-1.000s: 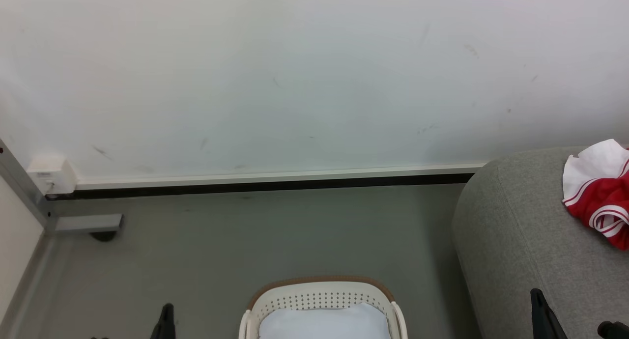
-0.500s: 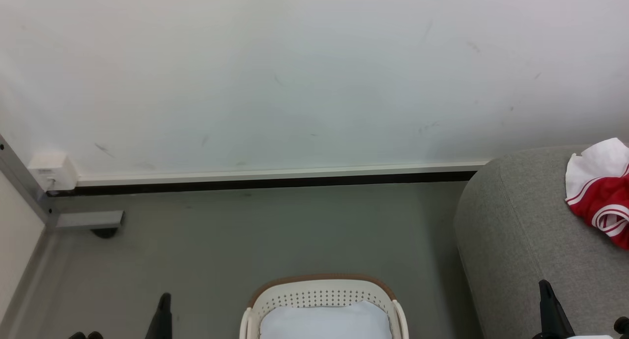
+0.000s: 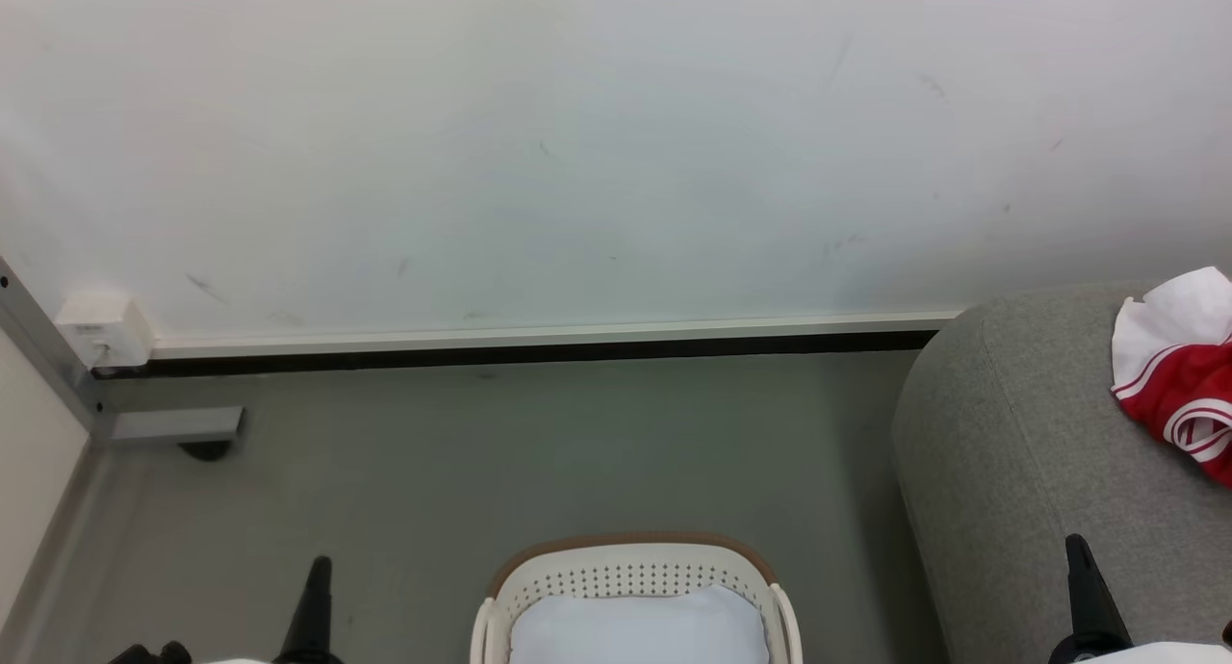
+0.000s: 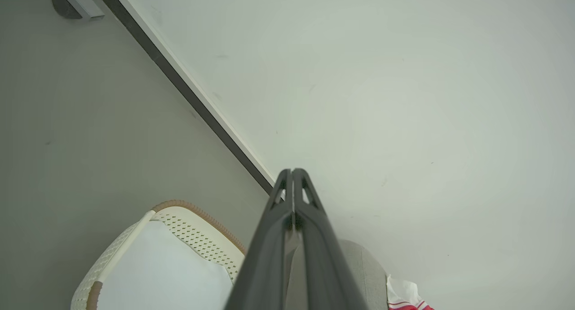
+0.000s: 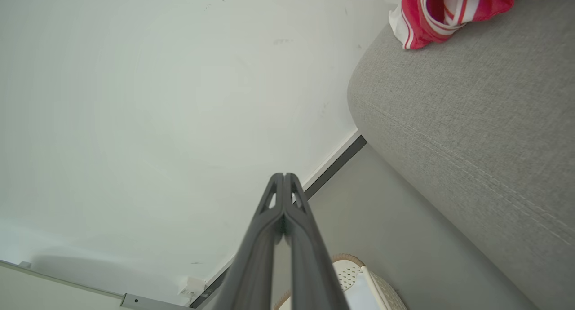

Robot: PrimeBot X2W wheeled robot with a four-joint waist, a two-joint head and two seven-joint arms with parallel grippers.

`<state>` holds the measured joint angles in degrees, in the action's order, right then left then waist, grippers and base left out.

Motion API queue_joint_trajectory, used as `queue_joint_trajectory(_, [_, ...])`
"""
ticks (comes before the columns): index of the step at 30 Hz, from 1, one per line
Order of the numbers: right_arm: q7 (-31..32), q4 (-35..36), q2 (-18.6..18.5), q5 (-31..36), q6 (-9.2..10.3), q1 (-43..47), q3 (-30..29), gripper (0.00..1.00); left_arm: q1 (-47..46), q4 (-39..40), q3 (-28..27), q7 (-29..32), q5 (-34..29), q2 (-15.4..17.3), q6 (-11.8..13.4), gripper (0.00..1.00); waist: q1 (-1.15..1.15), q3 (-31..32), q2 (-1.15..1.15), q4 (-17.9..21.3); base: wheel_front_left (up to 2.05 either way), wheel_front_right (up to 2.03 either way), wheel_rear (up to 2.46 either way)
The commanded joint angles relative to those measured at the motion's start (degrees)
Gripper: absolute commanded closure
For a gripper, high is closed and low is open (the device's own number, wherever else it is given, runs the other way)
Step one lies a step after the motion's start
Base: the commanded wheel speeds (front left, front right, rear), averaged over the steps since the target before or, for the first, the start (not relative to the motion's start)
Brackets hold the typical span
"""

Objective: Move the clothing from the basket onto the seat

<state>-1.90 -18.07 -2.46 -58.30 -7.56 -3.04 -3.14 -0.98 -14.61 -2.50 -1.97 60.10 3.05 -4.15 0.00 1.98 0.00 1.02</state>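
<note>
The white perforated basket [image 3: 630, 573] with a brown rim stands on the floor at the bottom middle, holding a pale blue-white cushion [image 3: 637, 630]. Red and white clothing [image 3: 1179, 375] lies bunched on the grey seat [image 3: 1020, 452] at the right. My left gripper [image 3: 318, 563] is shut at the lower left, left of the basket, with nothing in it. Over the seat's front, at the lower right, my right gripper [image 3: 1078, 547] is shut and empty too. The left wrist view shows the shut gripper [image 4: 292, 171] beside the basket [image 4: 188, 222]. The right wrist view shows its shut gripper [image 5: 284, 175], the seat [image 5: 471, 121] and the clothing [image 5: 444, 9].
A white wall [image 3: 616, 144] with a dark baseboard [image 3: 539, 354] runs behind the basket. A small white box [image 3: 101, 329] and a grey metal bracket [image 3: 173, 423] sit in the left corner. Grey floor [image 3: 539, 452] lies between wall and basket.
The head view has tilted slightly, so everything sits a little higher. Both shut grippers have risen a little further into the bottom of the picture. Clothing and basket stay put.
</note>
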Motion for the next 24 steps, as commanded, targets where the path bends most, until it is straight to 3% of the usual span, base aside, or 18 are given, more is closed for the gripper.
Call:
queue_joint_trajectory(1, [0.30, 0.95, -0.49, -1.63, 0.06, -1.18, -0.30, 1.00, -1.17, 0.59, -0.34, 0.32, 1.71, 0.25, -0.38, 1.00, 0.00, -0.02, 0.00, -0.01, 0.00, 0.00, 0.00])
queue_joint_trajectory(24, [3.73, 2.33, -0.56, -15.09, 0.08, -2.12, -1.67, 1.00, -3.00, 0.63, -1.97, 3.79, 14.36, 0.12, -1.66, 1.00, 0.00, -0.76, 0.00, -0.36, 0.00, 0.00, 0.00])
